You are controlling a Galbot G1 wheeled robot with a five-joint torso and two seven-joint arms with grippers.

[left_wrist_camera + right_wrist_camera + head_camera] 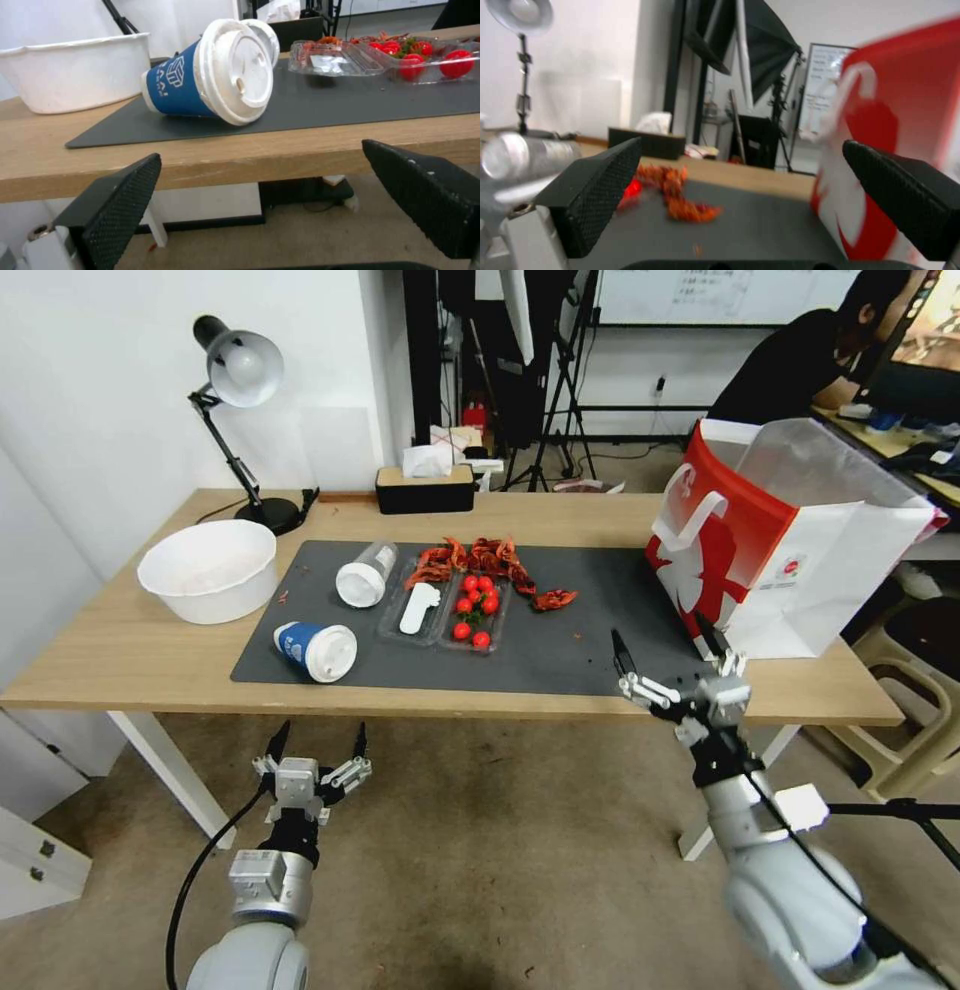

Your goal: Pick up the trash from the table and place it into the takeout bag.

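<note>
Takeout bag (905, 123) blurred, edge-cropped

Blue white-lidded paper cup (315, 650) on its side at near left edge of dark grey mat (560, 660). Clear white-lidded cup (365, 573) on its side behind it. Red-and-white takeout bag (790, 535) upright, open, at table's (110, 650) right end. Reddish scraps (480, 560), possibly shells, mid-mat.
</note>
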